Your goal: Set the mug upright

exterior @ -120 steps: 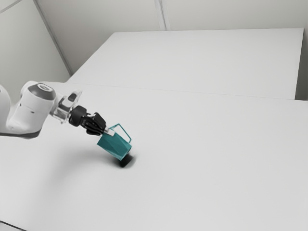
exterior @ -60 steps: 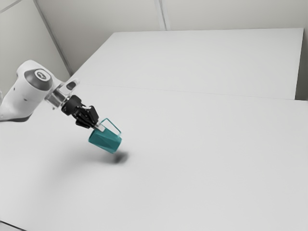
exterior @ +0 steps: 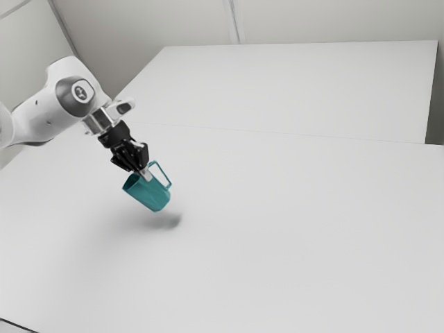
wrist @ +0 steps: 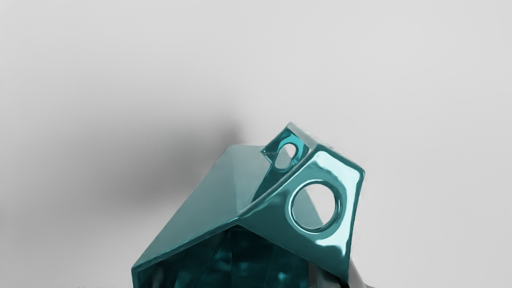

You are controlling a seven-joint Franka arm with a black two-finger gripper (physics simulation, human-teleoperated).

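Here's the gripper (exterior: 145,173), closed to a wall's thickness, pinching the mug (exterior: 148,193) by its rim, clear of the table (exterior: 277,243). Looks stiff, light, maybe slippery; the wall beside the handle (exterior: 163,173) seems a fair hold. It's higher now, and less tilted!

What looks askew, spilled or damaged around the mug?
The mug is askew: it leans in the grip of the gripper, above the table, its base down toward the exterior view's right, so not upright. I see no spill or damage.
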